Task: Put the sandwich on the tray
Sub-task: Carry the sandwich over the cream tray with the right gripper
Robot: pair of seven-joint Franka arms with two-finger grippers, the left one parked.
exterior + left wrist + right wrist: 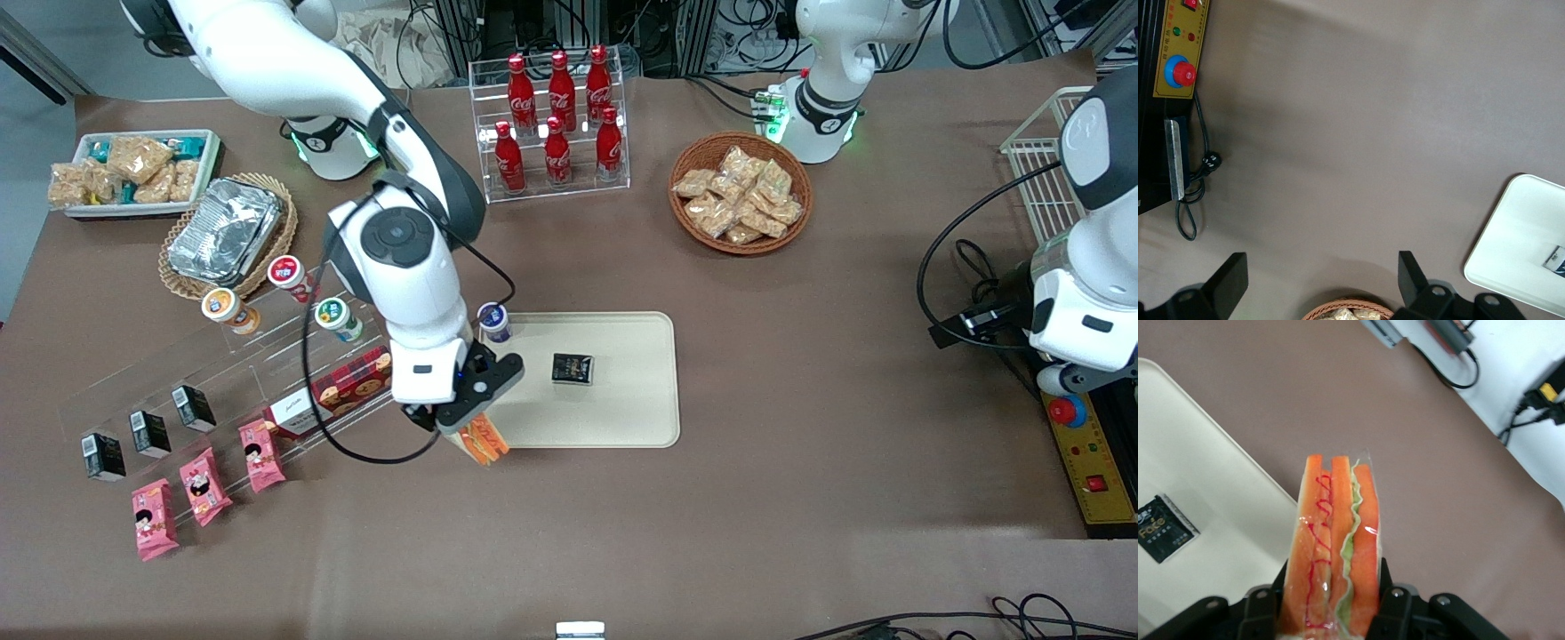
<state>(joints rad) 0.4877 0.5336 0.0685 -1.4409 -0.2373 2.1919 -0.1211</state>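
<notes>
The right arm [267,53] is showing glossy white shells, with dark grey bands at its joints and a round dark grey cap [397,236] on the wrist. A thin black cable [382,461] is looping below the wrist. The gripper [478,434], in the lower middle of the front frame, is showing a white body and black fingers [1395,613] with small silvery screws [1397,592].

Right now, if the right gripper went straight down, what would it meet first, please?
Probably the brown table top beside the tray: the gripper, jaws shut on the sandwich, hangs just off the tray's edge, though depth is unclear.
</notes>
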